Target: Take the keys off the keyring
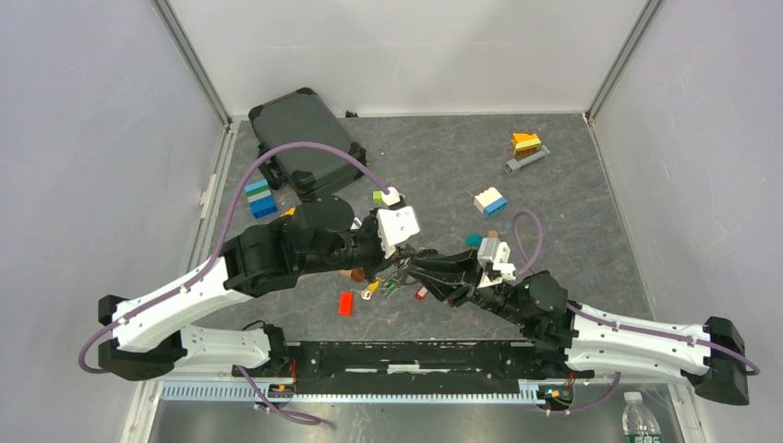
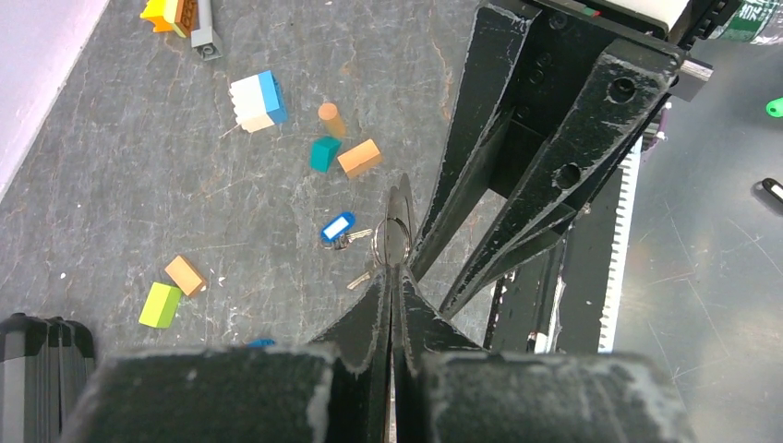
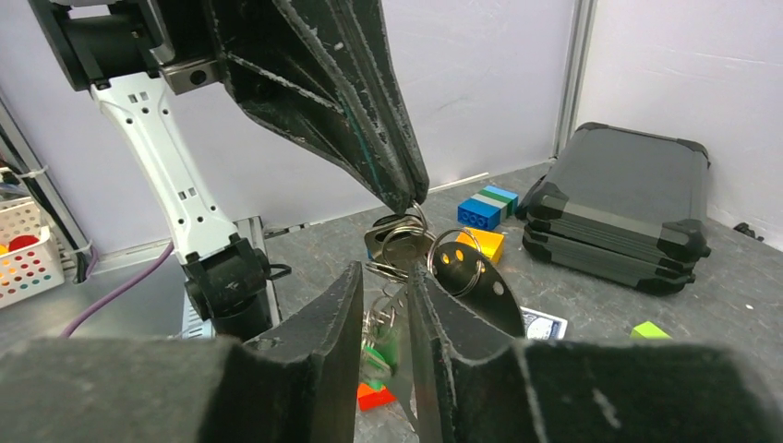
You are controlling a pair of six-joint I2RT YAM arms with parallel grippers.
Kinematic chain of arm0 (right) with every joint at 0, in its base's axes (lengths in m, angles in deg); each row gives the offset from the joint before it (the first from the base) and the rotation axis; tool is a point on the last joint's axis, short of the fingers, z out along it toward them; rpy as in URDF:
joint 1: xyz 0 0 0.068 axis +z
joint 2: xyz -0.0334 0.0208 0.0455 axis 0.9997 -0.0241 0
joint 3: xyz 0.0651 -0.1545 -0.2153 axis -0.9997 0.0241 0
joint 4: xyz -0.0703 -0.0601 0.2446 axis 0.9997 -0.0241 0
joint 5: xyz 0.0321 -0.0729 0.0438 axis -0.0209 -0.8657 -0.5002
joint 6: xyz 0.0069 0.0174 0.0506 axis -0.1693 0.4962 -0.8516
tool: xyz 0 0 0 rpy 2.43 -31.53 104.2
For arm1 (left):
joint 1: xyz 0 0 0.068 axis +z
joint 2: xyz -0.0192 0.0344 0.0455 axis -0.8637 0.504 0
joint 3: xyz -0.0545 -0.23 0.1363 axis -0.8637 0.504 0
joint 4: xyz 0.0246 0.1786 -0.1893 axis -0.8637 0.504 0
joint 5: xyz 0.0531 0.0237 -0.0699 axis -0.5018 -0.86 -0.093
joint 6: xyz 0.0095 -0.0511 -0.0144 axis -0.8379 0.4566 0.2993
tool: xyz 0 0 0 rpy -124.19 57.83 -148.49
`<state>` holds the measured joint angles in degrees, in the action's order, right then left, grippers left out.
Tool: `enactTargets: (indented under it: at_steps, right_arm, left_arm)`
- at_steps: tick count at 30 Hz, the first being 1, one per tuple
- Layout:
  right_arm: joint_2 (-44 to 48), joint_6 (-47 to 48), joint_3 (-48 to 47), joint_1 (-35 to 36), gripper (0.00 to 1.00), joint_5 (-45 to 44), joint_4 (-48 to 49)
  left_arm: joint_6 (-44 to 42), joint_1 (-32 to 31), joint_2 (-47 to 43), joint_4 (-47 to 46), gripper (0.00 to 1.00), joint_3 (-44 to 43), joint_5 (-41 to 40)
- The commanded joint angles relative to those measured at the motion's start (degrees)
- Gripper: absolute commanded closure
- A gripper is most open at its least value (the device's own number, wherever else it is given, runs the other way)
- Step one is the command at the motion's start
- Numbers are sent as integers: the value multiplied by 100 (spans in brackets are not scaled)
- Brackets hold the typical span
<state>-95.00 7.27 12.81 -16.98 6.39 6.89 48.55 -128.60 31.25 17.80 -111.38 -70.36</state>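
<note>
From above, both arms reach inward and meet over the middle of the grey marbled table (image 1: 443, 166). The left hand (image 1: 394, 260) and the right hand (image 1: 417, 266) come tip to tip. The keys (image 1: 380, 284) are a small coloured cluster just beneath them, and the wire they hang from is too fine to make out here. A black case (image 1: 300, 143) sits toward the far left corner, and building blocks (image 1: 490, 201) are scattered about. Pale wall panels close the table in on three sides.

The left wrist camera shows what the top view can't. The left hand (image 2: 397, 214) is pressed fully together, its thin tips pinching the keyring (image 2: 379, 242). A blue-headed key (image 2: 338, 227) shows just beside the ring. The right hand (image 2: 434, 281) slants in from the upper right, its tips close against the ring.

The right wrist camera gives the side-on look. The left hand (image 3: 413, 196) comes down from above, clamped on the top of the keyring (image 3: 406, 242), which hangs clear of the table. The keys (image 3: 374, 355) dangle below it, one with a green head. The right hand (image 3: 386, 277) has its jaws partly apart on either side of the wire loops, and I cannot tell whether they press on them. Behind lie the black case (image 3: 628, 198) and a playing card (image 3: 542, 323).
</note>
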Motion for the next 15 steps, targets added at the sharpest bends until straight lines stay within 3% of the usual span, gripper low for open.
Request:
enactTargets:
  at_steps: [1, 15]
  right_arm:
    - [-83, -107, -70, 30, 72, -350, 178]
    - [-226, -238, -141, 35, 62, -677, 53]
  left_arm:
    - [242, -18, -13, -463, 98, 6, 163]
    - [296, -14, -1, -521, 98, 39, 198]
